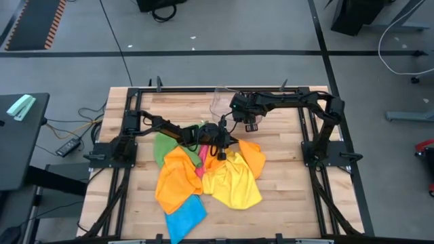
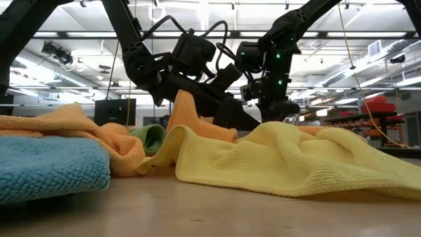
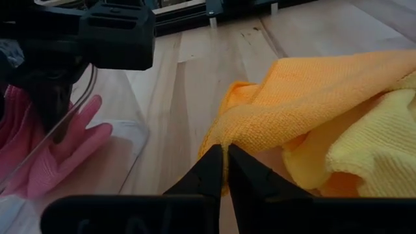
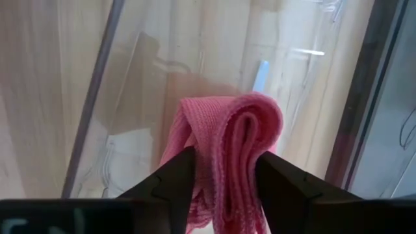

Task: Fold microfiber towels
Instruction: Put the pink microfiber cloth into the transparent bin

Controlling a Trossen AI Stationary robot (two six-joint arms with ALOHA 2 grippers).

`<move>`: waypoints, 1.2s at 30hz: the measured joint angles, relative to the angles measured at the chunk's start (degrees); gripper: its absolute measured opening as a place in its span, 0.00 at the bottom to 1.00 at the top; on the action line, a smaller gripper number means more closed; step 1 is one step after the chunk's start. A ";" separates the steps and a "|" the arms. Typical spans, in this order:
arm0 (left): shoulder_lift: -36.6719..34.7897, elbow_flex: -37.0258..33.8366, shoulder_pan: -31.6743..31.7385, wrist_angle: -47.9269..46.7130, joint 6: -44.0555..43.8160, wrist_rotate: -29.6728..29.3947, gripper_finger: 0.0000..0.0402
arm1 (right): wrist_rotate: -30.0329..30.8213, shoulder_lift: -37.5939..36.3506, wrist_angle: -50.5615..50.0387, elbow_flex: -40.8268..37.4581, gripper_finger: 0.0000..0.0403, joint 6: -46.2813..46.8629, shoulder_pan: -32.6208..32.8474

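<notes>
Towels: green (image 1: 163, 146), orange (image 1: 178, 179), pink (image 4: 231, 156), yellow (image 1: 232, 184), blue (image 1: 184, 218).

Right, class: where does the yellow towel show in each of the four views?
High view: yellow towel at the pile's lower right.
Low view: in front, from the centre to the right.
Left wrist view: at the right edge.
Right wrist view: not in it.
Shared landmark: the orange towel lying against it, pinched by the left gripper; seen in all but the right wrist view.
</notes>
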 joint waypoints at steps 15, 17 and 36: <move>0.00 0.00 0.00 0.05 -0.07 0.00 0.07 | -4.41 -0.04 -1.92 -0.02 0.43 3.61 -2.94; 0.00 0.00 0.00 0.07 -0.06 0.00 0.08 | -4.29 -0.04 -1.94 -0.02 0.44 3.13 -2.92; 0.00 0.00 0.00 0.20 -0.01 0.00 0.08 | -8.34 -0.04 -7.81 3.65 0.54 5.85 -3.29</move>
